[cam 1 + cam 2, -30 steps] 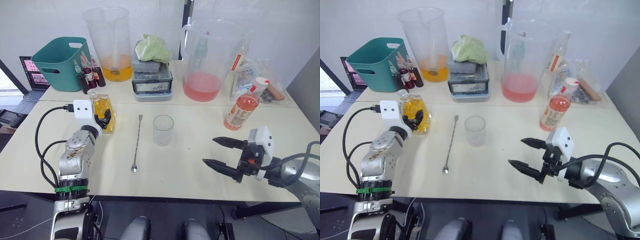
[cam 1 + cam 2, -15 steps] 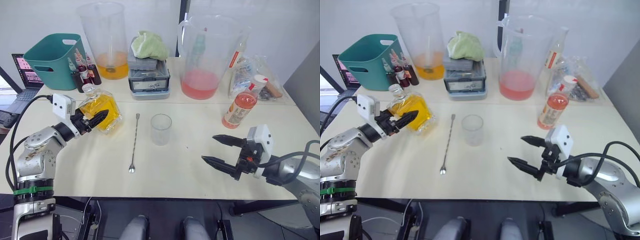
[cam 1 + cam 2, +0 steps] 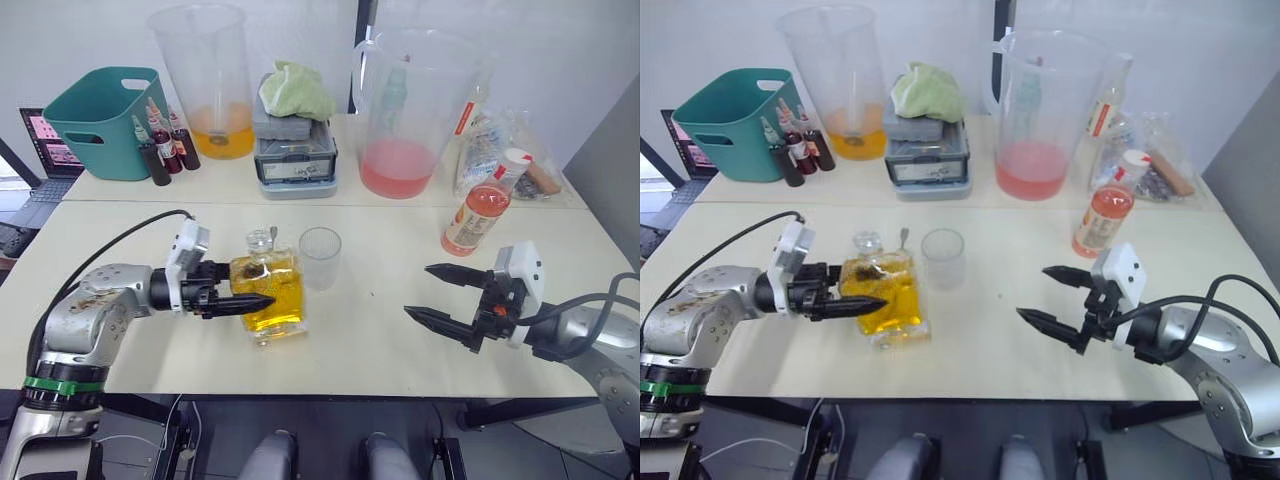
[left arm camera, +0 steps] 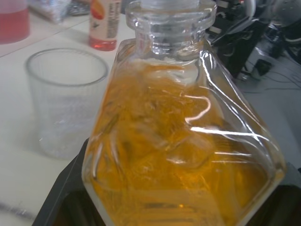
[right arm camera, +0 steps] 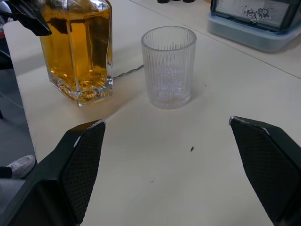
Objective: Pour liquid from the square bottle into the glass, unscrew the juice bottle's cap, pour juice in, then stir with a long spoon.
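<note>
Items on or just above the surface (image 3: pixel 380 330), counted from left to right:

- One teal bin (image 3: pixel 105 122) stood at the rear left. Beside it stood a cluster of small dark dropper bottles (image 3: pixel 160 148); their exact number could not be told.
- Two large clear jugs stood at the rear. The left jug (image 3: pixel 208 80) held a shallow layer of orange liquid. The right jug (image 3: pixel 408 110) held a layer of pinkish-red liquid.
- One grey box (image 3: pixel 295 150) sat between the jugs, with one green cloth (image 3: pixel 295 92) on top of it.
- One square bottle (image 3: pixel 268 298) was held just off the surface in front of centre. It was upright, stoppered, and roughly three-quarters full of yellow-orange liquid (image 4: pixel 178 169).
- One glass (image 3: pixel 320 258) stood just beside the square bottle, on its right. It was upright and appeared empty.
- One long spoon (image 5: pixel 127 71) lay on the surface behind the square bottle; only a short length of its handle was visible.
- One juice bottle (image 3: pixel 476 215) stood at the right, well apart from the glass. It was upright with its white cap (image 3: pixel 518 160) fitted and held pinkish-red juice (image 3: pixel 488 206) to roughly half its height.

End effectors, two in all:

- The left end effector (image 3: pixel 250 300) was clamped on the square bottle, one black finger along each side.
- The right end effector (image 3: pixel 432 295) hovered over the surface near the front right with its fingers spread wide apart, holding nothing.
</note>
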Tool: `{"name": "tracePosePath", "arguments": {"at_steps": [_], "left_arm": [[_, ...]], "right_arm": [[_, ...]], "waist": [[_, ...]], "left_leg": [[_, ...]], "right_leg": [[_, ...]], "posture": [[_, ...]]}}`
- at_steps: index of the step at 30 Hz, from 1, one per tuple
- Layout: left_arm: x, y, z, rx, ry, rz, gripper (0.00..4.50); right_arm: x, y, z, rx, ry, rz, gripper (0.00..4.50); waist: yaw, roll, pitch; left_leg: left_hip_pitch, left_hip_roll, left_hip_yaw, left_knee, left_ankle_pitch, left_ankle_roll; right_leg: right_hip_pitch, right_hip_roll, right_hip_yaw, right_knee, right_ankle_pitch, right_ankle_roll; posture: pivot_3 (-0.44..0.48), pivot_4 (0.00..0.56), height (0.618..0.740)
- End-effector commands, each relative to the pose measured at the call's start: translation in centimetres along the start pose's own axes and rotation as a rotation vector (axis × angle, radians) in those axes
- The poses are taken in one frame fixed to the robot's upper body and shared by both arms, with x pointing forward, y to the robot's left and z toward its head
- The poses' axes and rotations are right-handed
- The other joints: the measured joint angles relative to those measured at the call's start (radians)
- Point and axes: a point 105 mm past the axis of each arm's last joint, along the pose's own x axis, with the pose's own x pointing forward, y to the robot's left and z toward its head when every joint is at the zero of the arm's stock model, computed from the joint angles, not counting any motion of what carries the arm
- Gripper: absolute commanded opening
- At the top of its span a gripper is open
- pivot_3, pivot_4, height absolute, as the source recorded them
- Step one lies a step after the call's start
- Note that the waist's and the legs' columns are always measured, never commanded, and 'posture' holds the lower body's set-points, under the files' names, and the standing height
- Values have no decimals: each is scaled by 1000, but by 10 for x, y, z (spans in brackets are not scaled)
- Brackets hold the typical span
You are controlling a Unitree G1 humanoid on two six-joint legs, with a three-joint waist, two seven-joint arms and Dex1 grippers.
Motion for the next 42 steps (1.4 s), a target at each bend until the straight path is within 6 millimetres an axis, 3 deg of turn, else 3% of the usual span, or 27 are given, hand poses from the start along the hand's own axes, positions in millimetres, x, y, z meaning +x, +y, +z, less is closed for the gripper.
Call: {"name": "tracePosePath", "arguments": {"at_steps": [1, 8, 19, 21, 22, 24, 29, 42], "left_arm": [[27, -14, 28, 211, -49, -125, 2793], [62, -6, -1, 300, 16, -180, 2793], [64, 3, -22, 301, 98, -173, 2793], [65, 2, -21, 282, 84, -169, 2793], [65, 2, -20, 271, 78, -170, 3833], [66, 3, -14, 268, 53, -163, 4405], [65, -2, 7, 265, -2, -174, 4458], [69, -7, 1, 264, 27, -173, 4458]], "right_arm": [[-3, 2, 11, -42, -23, -10, 4500], [-4, 2, 13, -43, -28, -37, 4500], [-9, 6, 12, -37, -24, -74, 4500], [-9, 6, 12, -34, -25, -80, 4500], [-9, 6, 12, -33, -25, -82, 4500], [-9, 6, 11, -31, -25, -84, 4500], [-10, 6, 10, -25, -21, -87, 4500], [-9, 4, 10, -24, -21, -87, 4500]], "waist": [[4, 0, 0], [-1, 0, 0], [-4, 0, 0], [-4, 0, 0], [-4, 1, 0], [-5, 1, 0], [-6, 1, 0], [-5, 1, 0]], "left_leg": [[0, 0, 0, 1, 0, 0], [1, 0, 3, 1, 0, 0], [3, 0, 3, 3, 0, 1], [3, 0, 3, 3, 0, 1], [4, 0, 3, 3, 0, 1], [4, 0, 3, 4, 0, 1], [3, 0, 3, 5, 0, 1], [3, 0, 3, 5, 0, 1]], "right_leg": [[0, 0, 0, 0, 0, 0], [0, 0, 0, 1, 0, 0], [2, 0, 1, 1, 0, 0], [3, 0, 1, 1, 0, 0], [3, 0, 1, 1, 0, 0], [4, 0, 1, 1, 0, 0], [3, 0, 1, 2, 0, 1], [4, 0, 1, 2, 0, 1]], "posture": [[0, 150, 740], [0, 150, 740], [0, 150, 740], [0, 150, 740], [0, 150, 740], [0, 150, 740], [0, 150, 740], [0, 150, 740]]}}
